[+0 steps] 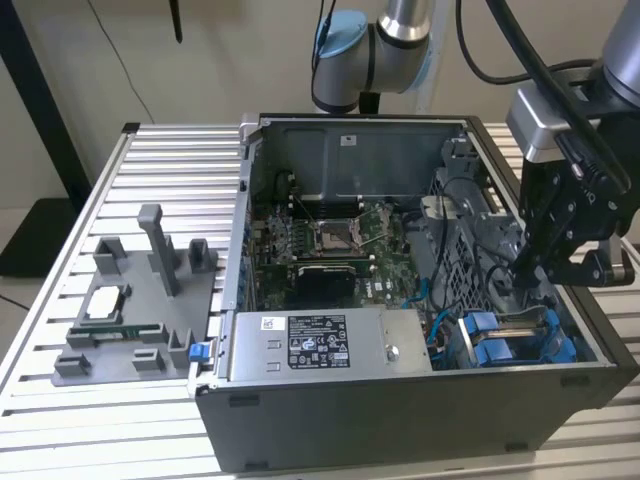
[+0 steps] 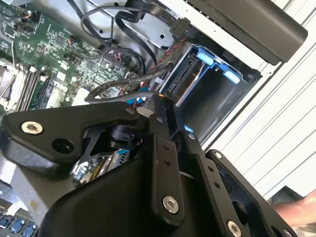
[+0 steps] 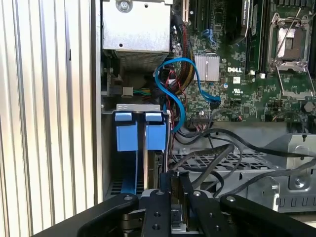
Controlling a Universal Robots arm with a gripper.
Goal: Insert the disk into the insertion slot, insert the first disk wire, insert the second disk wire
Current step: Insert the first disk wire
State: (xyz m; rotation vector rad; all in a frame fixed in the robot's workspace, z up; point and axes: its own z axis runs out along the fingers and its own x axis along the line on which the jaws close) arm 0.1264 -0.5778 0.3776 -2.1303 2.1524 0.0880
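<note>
The open computer case (image 1: 400,420) lies on a slatted table. My gripper (image 1: 525,275) reaches down into the grey perforated drive cage (image 3: 256,173) at the exterior view's right. Its fingers (image 3: 168,197) are shut with no disk between them. Blue plastic of the slot's frame (image 2: 131,101) shows beside the fingers (image 2: 163,118). The insertion slot (image 2: 212,103) is a dark bay with blue tabs (image 3: 126,134) at its mouth, right beside the gripper (image 3: 176,190). A blue cable (image 3: 173,79) and black cables (image 3: 212,148) loop loose nearby.
The grey labelled power-supply box (image 1: 320,345) stands along the case's front wall, with the green motherboard (image 1: 330,240) behind it. A grey fixture (image 1: 140,300) with small parts rests on the table at the exterior view's left. A hand (image 2: 298,212) shows outside the case.
</note>
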